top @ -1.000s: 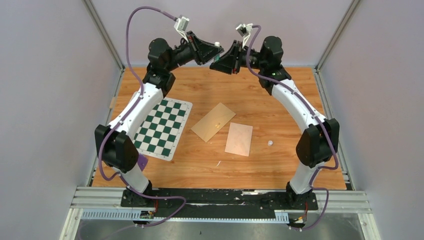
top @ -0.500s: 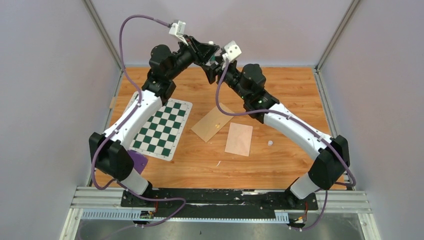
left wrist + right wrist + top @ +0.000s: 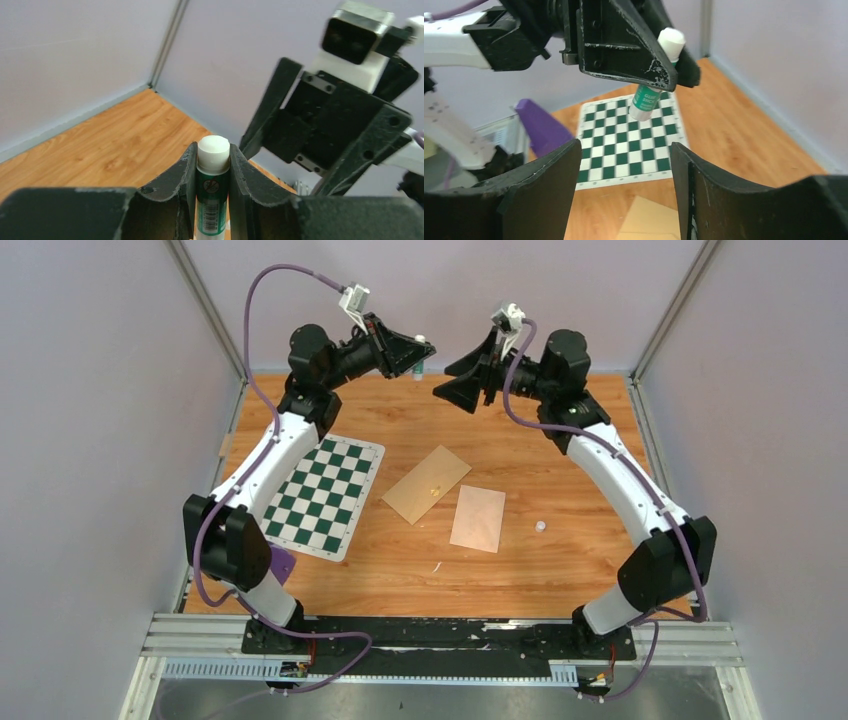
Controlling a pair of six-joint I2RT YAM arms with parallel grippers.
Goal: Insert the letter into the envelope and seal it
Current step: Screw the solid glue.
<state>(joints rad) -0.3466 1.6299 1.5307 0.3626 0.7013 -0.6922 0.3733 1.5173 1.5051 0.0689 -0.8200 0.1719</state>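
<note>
A pale cream letter (image 3: 478, 518) lay flat near the middle of the table (image 3: 600, 570). Just to its left, a tan envelope (image 3: 427, 484) lay flat at a slant.

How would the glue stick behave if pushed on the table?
The glue stick is a smooth round tube, so it would probably roll. Stood upright, it looks tall and narrow, so it may tip. It looks rigid in the left pincer.

On the table (image 3: 560, 580), the letter (image 3: 478, 518) lies just right of the tan envelope (image 3: 427, 484), with a checkered mat (image 3: 325, 495) to the envelope's left. Beyond the envelope, the raised left claw (image 3: 418, 352) pinches a white-tipped stick (image 3: 420, 340). It faces the spread right claw (image 3: 443, 380), and the two are apart.
</note>
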